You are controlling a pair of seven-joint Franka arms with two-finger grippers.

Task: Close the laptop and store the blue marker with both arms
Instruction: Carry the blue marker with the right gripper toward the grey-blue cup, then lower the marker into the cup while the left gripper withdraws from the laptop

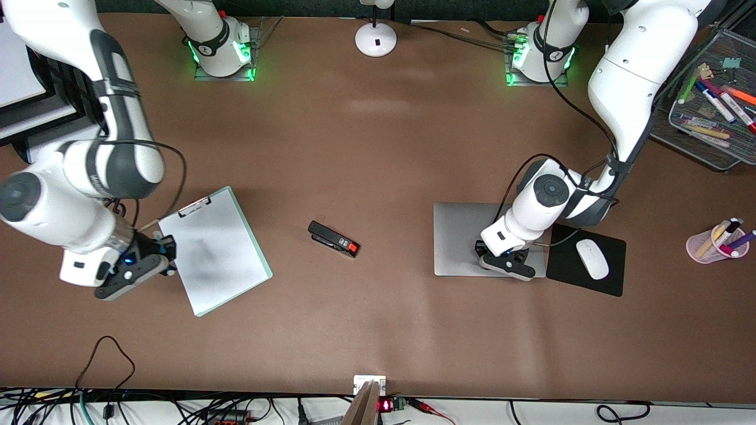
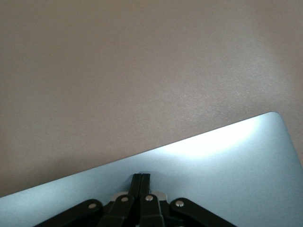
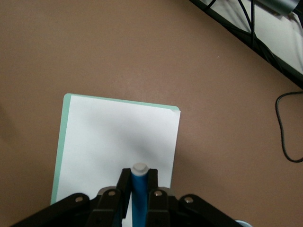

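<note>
The laptop (image 1: 463,239) lies closed and flat, its plain silver lid up, toward the left arm's end of the table. My left gripper (image 1: 503,260) is shut and empty, with its fingertips down on the lid near a long edge. In the left wrist view the shut gripper (image 2: 141,178) rests on the lid (image 2: 227,161). My right gripper (image 1: 162,255) hangs over the edge of the clipboard (image 1: 215,251). In the right wrist view it (image 3: 138,174) is shut on the blue marker (image 3: 139,194), whose whitish end sticks out past the fingertips.
A black stapler (image 1: 333,239) lies mid-table. A black mouse pad (image 1: 567,274) with a white mouse (image 1: 592,258) sits beside the laptop. A pink cup (image 1: 709,247) of pens and a mesh tray (image 1: 717,158) of markers stand at the left arm's end. A lamp base (image 1: 375,38) stands between the arm bases.
</note>
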